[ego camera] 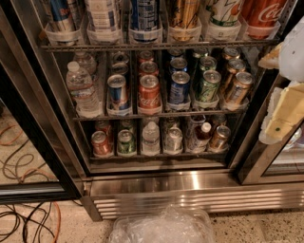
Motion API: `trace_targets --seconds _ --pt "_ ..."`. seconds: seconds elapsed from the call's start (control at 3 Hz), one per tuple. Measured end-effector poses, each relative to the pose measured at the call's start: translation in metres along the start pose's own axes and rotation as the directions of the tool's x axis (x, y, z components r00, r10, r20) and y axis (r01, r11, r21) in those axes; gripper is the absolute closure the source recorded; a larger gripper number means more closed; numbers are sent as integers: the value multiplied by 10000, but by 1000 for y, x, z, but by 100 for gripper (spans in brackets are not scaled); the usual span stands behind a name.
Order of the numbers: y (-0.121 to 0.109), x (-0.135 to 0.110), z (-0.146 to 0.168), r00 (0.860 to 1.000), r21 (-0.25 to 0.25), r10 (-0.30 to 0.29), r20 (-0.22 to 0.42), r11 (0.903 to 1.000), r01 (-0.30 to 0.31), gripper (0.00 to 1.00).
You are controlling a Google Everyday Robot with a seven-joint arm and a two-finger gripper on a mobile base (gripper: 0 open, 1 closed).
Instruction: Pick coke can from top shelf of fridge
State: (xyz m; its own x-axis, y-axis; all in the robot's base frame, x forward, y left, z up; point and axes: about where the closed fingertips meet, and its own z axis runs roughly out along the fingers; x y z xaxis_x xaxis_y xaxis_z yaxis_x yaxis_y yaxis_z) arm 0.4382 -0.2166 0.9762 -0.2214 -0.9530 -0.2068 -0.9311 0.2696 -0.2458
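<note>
The fridge (190,182) stands open in front of me, with a slatted steel base. Its top shelf (156,46) is a wire rack lined with clear plastic trays of tall cans. The coke can (260,14), red with white script, stands at the far right of that shelf, and its top is cut off by the frame's upper edge. My gripper (271,95) is at the right edge of the view, below and a little right of the can and in front of the right door frame. Its fingers stand apart and hold nothing.
A smaller red Coca-Cola can (149,92), a water bottle (83,90) and bronze cans (237,88) sit on the middle rack, with more cans below. The black door frame (33,123) angles out at the left. Cables (26,161) lie on the floor. A clear plastic container (161,227) lies at the bottom.
</note>
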Motion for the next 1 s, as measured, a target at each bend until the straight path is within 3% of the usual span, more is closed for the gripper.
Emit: trace_targets --seconds 0.33,0.67,1.0 --pt "0 0 0 10000 1 1 1 10000 -1 0" --pt "-13 -3 -9 9966 227 735 377 9970 -744 0" --pt "-8 -3 -22 9639 661 2302 1337 9684 -2404 0"
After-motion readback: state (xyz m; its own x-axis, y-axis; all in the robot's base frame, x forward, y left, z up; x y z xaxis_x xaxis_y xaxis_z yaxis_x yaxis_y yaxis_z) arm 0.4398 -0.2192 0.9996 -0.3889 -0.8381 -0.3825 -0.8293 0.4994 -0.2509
